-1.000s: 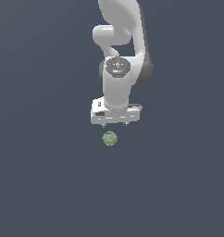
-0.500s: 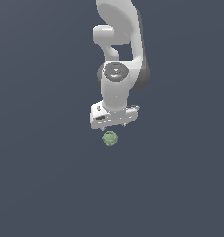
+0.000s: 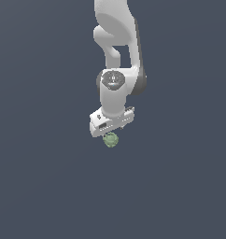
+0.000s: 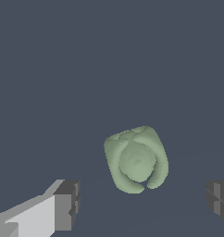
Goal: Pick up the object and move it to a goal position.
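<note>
The object (image 3: 111,140) is a small pale green, bumpy, roundish lump lying on the dark grey surface. My white gripper (image 3: 110,135) hangs straight down just behind it, the lump's far edge still showing in the exterior view. In the wrist view the object (image 4: 136,159) sits between my two fingers, apart from both. One fingertip (image 4: 67,204) and the other (image 4: 219,196) stand wide on either side of it. The gripper (image 4: 144,201) is open and holds nothing.
The white arm (image 3: 116,42) rises from the gripper to the exterior view's top edge. The flat dark grey surface (image 3: 45,177) fills all else.
The gripper has come down toward the object and turned a little about its vertical axis. The object has not moved.
</note>
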`<state>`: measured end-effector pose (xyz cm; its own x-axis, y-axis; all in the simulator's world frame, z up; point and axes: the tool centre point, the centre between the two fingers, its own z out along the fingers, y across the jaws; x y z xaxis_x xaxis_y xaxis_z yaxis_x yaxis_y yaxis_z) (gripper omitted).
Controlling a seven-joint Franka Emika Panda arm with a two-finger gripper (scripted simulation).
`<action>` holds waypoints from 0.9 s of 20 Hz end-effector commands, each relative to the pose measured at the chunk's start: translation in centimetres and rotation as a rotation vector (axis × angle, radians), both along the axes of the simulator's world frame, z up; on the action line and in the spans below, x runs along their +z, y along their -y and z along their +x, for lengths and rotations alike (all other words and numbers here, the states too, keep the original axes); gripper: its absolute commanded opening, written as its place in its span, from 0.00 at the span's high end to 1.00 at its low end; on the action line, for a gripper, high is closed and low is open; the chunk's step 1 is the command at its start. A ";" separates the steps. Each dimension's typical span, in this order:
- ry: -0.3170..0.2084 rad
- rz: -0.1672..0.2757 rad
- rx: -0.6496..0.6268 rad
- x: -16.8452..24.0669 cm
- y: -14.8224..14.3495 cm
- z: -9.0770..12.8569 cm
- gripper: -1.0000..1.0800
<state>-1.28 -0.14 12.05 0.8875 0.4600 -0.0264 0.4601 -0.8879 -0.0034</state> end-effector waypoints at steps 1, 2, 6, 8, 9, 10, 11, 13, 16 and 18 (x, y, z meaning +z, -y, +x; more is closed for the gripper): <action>0.005 0.003 0.067 -0.7 0.2 0.0 0.04; 0.007 0.004 0.092 -0.9 0.3 0.0 0.04; 0.013 0.007 0.179 -1.8 0.5 0.1 0.04; 0.016 0.009 0.214 -2.1 0.6 0.1 0.04; 0.017 0.009 0.230 -2.3 0.7 0.1 0.04; 0.018 0.010 0.244 -2.4 0.7 0.1 0.04; 0.019 0.011 0.257 -2.6 0.8 0.1 0.04; 0.021 0.012 0.279 -2.8 0.8 0.1 0.04; 0.022 0.012 0.301 -3.0 0.9 0.1 0.04; 0.023 0.013 0.309 -3.1 0.9 0.1 0.04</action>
<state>-1.23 -1.02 9.05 0.7119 0.7023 -0.0013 0.7023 -0.7119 -0.0006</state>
